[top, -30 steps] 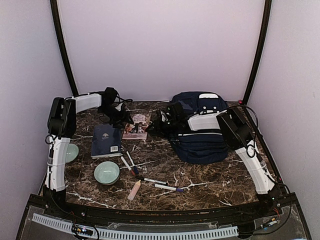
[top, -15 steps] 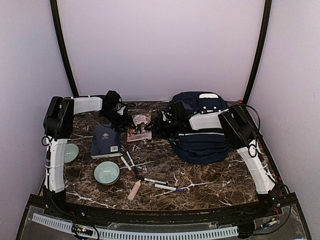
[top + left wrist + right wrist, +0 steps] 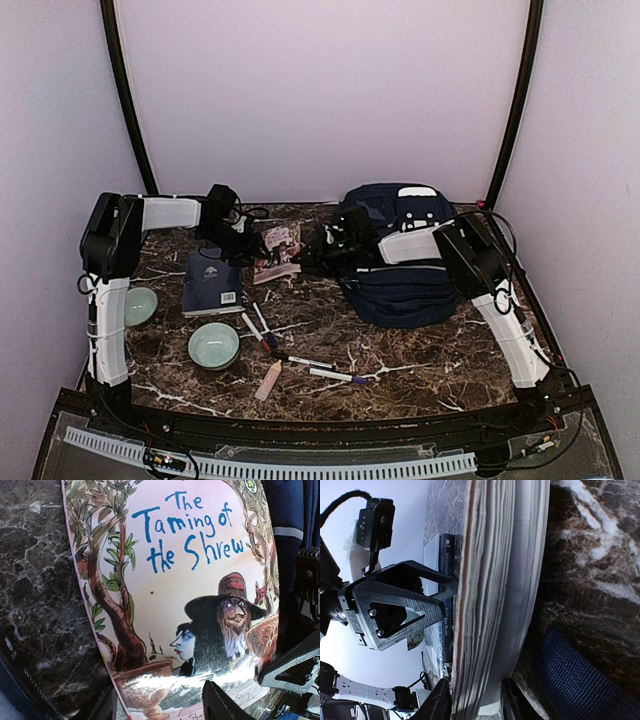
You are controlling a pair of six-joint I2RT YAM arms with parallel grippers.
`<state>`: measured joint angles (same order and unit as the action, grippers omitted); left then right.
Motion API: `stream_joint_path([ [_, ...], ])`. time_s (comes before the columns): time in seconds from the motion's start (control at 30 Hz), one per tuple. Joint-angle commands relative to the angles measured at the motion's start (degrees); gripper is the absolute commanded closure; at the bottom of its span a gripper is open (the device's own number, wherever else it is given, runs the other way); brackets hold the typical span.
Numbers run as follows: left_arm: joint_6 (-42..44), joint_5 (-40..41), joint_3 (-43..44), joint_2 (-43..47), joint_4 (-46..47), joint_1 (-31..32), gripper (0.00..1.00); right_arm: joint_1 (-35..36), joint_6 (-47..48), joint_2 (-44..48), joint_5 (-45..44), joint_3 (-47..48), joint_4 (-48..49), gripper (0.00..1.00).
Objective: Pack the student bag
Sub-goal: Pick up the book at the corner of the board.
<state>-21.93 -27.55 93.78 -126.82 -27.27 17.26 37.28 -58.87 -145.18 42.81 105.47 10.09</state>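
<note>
Near part of table — pens, pink marker, green bowl. Second bowl at left edge. Navy book flat, just beyond green bowl. Right of it and farther back, picture book, cover bowed. Right end effector clamped on its page edge. Left end effector open, fingers spread over cover, one tip touching it. Student bag — far right of table, just right of picture book, right arm stretched across it.
</note>
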Motion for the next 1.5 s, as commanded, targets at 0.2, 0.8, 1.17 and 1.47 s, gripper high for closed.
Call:
stream_joint_path([
  [0.2,-0.30,4.35,-3.95,-3.35,-9.15,1.28,0.40,-0.07,2.98,2.29,-0.40,0.61,-2.11,0.75],
  [0.8,-0.41,5.08,-3.82,-2.94,-9.52,1.27,0.43,0.03,-5.59,0.95,3.11,-1.22,9.05,0.69],
  [1.17,-1.17,4.95,-4.71,-2.08,-8.51,1.29,0.43,0.13,-3.65,-1.53,0.46,0.68,3.28,0.72],
  [1.47,-1.45,5.39,-6.03,-0.99,-8.02,1.24,0.43,0.26,-2.75,-2.70,-0.43,1.76,0.92,0.87],
])
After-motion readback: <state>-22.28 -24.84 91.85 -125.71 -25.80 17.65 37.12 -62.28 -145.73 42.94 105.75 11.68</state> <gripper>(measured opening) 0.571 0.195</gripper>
